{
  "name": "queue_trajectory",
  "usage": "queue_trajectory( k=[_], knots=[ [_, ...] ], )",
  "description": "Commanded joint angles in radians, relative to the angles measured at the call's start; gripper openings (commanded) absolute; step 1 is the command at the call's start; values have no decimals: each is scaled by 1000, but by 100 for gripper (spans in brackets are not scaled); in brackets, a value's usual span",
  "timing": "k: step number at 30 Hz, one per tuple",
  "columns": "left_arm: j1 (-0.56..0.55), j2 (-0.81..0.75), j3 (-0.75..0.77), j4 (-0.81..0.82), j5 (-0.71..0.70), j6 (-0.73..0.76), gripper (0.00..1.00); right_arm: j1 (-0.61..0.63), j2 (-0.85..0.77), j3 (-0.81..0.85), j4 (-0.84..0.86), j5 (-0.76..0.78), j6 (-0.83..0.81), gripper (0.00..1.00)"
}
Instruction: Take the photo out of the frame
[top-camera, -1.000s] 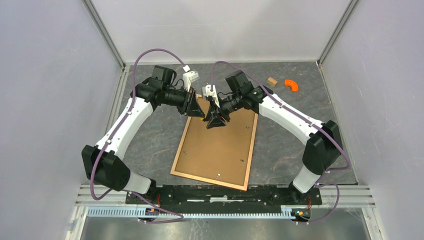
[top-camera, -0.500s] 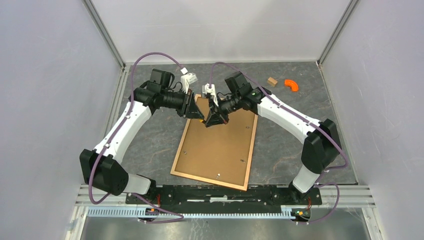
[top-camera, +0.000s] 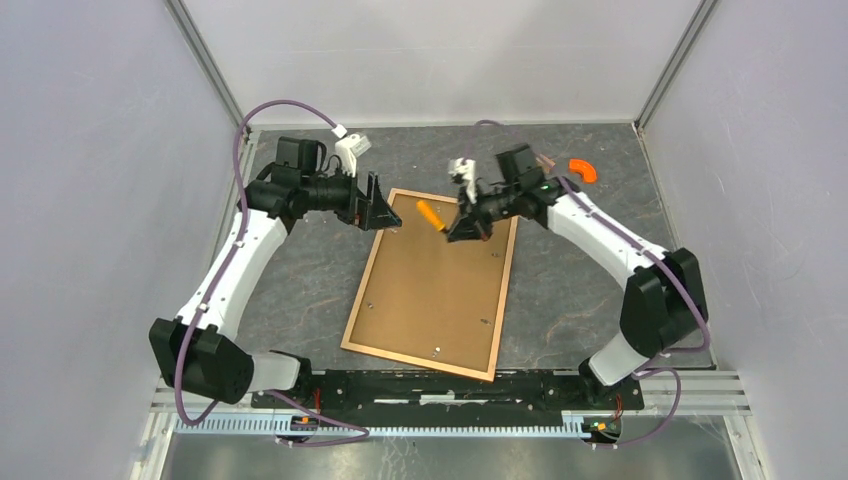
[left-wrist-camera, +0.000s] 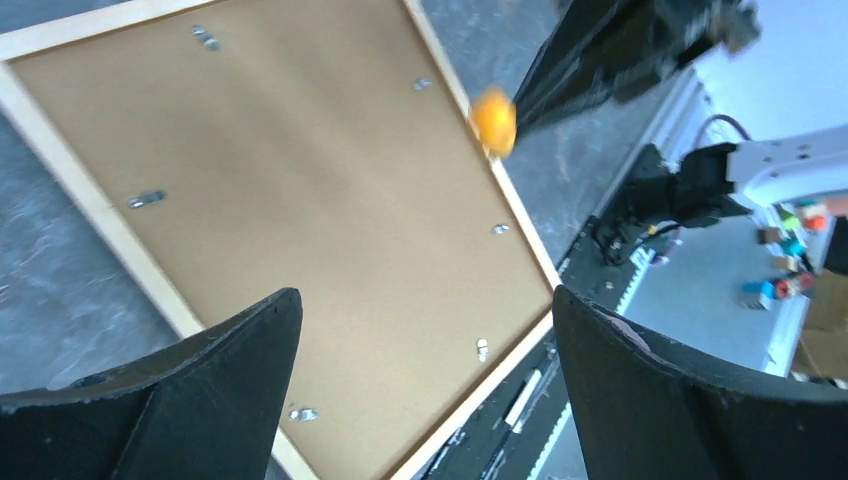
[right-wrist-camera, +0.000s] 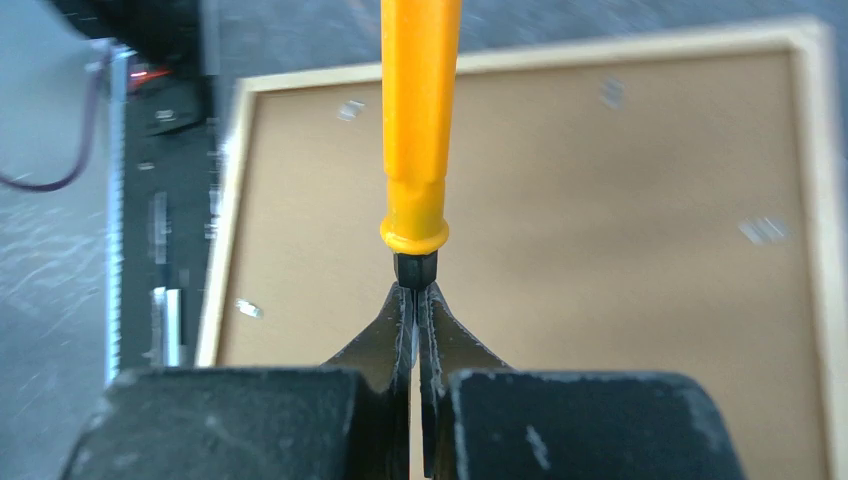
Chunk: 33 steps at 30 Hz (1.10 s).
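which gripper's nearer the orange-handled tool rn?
Right. The right gripper is shut on the orange-handled tool's dark tip, above the frame's far end. The left gripper is open by the frame's far-left corner, clear of the tool.

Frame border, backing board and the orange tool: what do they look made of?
The frame border looks like light matte wood, though no grain shows. The backing board looks like dull brown fibreboard, flat and uniform. The orange tool held by the right gripper looks like smooth, slightly shiny plastic.
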Motion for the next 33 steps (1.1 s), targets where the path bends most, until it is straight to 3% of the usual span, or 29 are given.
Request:
queue_trajectory(
  k=[1, 6, 12, 18, 27, 33],
  knots=[
    [9, -46, 12, -17, -153, 87, 100, -196, -62, -60, 4, 95, -20, 0],
    [7, -44, 5, -103, -258, 221, 100, -429, -19, -81, -68, 283, -88, 0],
    [6, -53, -42, -125, -299, 278, 100, -661, 188, 29, -82, 380, -75, 0],
    [6, -58, -61, -125, -301, 276, 100, -693, 404, 256, -101, 528, -54, 0],
    [6, -69, -97, -126, -311, 306, 100, -692, 568, 431, -61, 640, 41, 1],
    [-4, -67, -109, -146, -318, 355, 100, -693, 613, 465, -67, 642, 57, 14]
  ],
)
